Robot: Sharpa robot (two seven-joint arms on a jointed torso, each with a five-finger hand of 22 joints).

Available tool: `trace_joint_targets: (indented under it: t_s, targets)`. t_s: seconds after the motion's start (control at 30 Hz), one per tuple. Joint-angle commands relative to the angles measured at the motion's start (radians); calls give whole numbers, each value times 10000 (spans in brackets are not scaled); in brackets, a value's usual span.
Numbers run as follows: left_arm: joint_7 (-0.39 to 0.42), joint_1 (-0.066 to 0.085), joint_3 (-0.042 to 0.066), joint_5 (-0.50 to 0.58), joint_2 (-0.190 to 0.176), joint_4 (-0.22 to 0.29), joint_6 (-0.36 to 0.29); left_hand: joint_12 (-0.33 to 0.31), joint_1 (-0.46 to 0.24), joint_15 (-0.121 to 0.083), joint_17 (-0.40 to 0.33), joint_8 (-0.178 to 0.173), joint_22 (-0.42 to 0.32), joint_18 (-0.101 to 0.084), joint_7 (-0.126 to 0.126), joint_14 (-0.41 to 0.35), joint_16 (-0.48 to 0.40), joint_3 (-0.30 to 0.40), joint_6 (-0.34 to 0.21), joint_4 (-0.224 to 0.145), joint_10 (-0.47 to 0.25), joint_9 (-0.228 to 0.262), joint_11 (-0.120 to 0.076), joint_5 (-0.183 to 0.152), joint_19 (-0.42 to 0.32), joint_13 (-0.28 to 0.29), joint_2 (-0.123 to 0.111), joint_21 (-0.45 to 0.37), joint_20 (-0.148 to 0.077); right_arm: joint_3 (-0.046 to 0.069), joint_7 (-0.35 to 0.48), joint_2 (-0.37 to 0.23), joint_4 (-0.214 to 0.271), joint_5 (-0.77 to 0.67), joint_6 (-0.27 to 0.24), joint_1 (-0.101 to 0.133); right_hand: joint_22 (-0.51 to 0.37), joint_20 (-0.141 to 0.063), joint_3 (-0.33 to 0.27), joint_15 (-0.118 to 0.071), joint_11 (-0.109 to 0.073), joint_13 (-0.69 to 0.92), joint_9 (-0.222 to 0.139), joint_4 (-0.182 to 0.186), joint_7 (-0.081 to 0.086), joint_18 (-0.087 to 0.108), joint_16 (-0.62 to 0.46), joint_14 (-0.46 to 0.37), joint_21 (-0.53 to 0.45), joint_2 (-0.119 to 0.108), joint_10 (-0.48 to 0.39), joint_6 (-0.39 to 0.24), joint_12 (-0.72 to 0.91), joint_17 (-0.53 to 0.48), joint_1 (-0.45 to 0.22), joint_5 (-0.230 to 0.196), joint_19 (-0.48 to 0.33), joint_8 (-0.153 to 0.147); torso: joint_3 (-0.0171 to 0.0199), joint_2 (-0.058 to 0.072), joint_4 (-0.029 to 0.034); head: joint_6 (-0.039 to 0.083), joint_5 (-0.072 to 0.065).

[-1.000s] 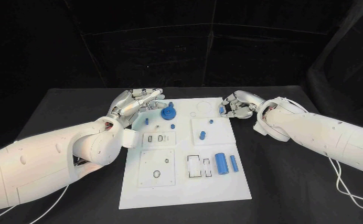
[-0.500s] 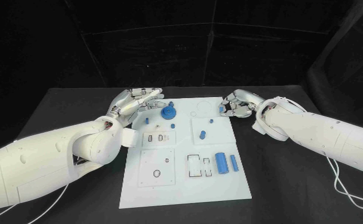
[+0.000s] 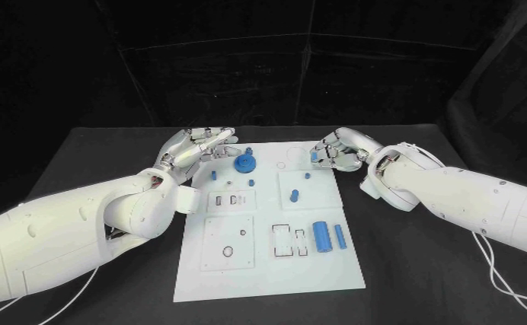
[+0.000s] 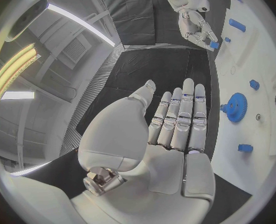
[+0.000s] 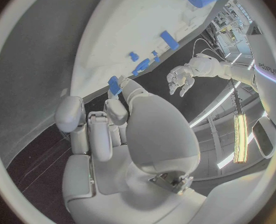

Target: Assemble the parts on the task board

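Observation:
The white task board point(image 3: 269, 264) lies in the middle of the table. My right hand point(image 3: 340, 151) hovers over the board's far right corner and pinches a small blue part point(image 3: 314, 156) between thumb and finger; the right wrist view shows that part point(image 5: 114, 85) at the fingertips of this hand point(image 5: 113, 119). My left hand point(image 3: 198, 147) floats by the board's far left corner, fingers spread and empty, as the left wrist view of it point(image 4: 175, 124) confirms. A blue gear point(image 3: 245, 163) stands on the board just right of the left hand.
On the board lie a thick blue cylinder point(image 3: 320, 236) and a thin blue bar point(image 3: 340, 237) at the right, plus small blue pegs point(image 3: 293, 195) near the middle. Black table surface point(image 3: 417, 264) surrounds the board, with black curtains behind.
My right hand has shifted a little to the left over the board's far edge, still pinching the small blue part. The left hand has stayed in place.

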Motion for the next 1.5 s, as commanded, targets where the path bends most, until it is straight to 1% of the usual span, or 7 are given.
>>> trace_joint_targets:
  t_s: [0.03,0.2,0.33,0.57,0.8,0.93,1.5]
  targets:
    - [38,14,9,2,-7,72,72,-34,-6,-18,12,-69,-14,141,-9,-78,54,-5,47,-75,-76,-7,-3,26,-14,-15,78,-48,26,12,-1159,-94,858,500,-634,75,-54,-24,-12,-46,60,-39,10,179,-77,-98,-19,812,-27,-153,18,-23,-95,1724,-259,252,1,-143,-49,-22,32,-14,4]
    - [40,20,9,2,-19,0,17,-37,9,-18,14,-75,-19,142,-11,-87,58,9,48,-108,-76,-7,-4,27,-16,-15,71,-53,27,15,-2269,126,1893,-50,-637,262,-159,-7,-13,-28,86,-162,-25,241,-40,-79,-50,799,-83,-207,-57,-124,-228,1675,-362,424,-55,-237,-58,-58,23,-91,85]
    - [66,27,10,2,-15,-78,2,-37,16,-19,15,-76,-20,142,-13,-89,59,15,49,-119,-75,-7,-4,27,-17,-15,70,-54,27,15,-2726,544,2124,-855,-444,333,-152,-4,-7,-26,88,-164,-30,233,-38,-80,-40,804,-81,-218,-61,-140,-232,1695,-355,430,-51,-251,-81,-93,45,-134,149]
    - [165,50,14,2,-70,-129,-9,-37,41,-22,21,-82,-26,144,-20,-96,68,36,55,-171,-69,-6,-9,27,-17,-14,54,-59,27,-4,-3392,1412,1999,-2173,-352,352,-84,0,44,-28,78,-62,-20,209,-55,-92,-28,810,-52,-208,15,-73,-130,1718,-318,489,-8,-236,-127,-132,86,-196,225]
    - [226,83,20,2,-100,-178,-44,-37,51,-23,22,-84,-28,144,-21,-98,70,44,57,-188,-68,-6,-11,27,-17,-15,51,-61,26,-438,-3842,2118,1782,-3010,-128,275,-70,-2,76,-35,69,-26,-20,174,-62,-92,-36,808,-44,-238,51,-48,-92,1703,-289,528,6,-241,-112,-120,80,-235,313]
    - [248,98,21,2,-96,-223,-54,-37,51,-23,22,-84,-28,144,-21,-98,70,44,57,-188,-68,-6,-11,27,-17,-15,51,-61,26,-579,-3970,2458,1676,-3363,-75,160,-84,-3,88,-36,69,-27,-23,153,-60,-89,-38,808,-50,-263,52,-51,-94,1700,-275,503,1,-253,-96,-129,71,-261,381]
    - [214,110,21,2,11,-382,-12,-38,60,-23,24,-87,-31,144,-18,-103,73,58,60,-208,-66,-6,-11,27,-18,-15,54,-63,26,-668,-4143,3194,1286,-3876,195,-18,-85,-5,122,-37,72,-14,-27,127,-57,-89,-28,814,-50,-279,64,-43,-84,1719,-258,446,5,-268,-83,-117,45,-409,622]
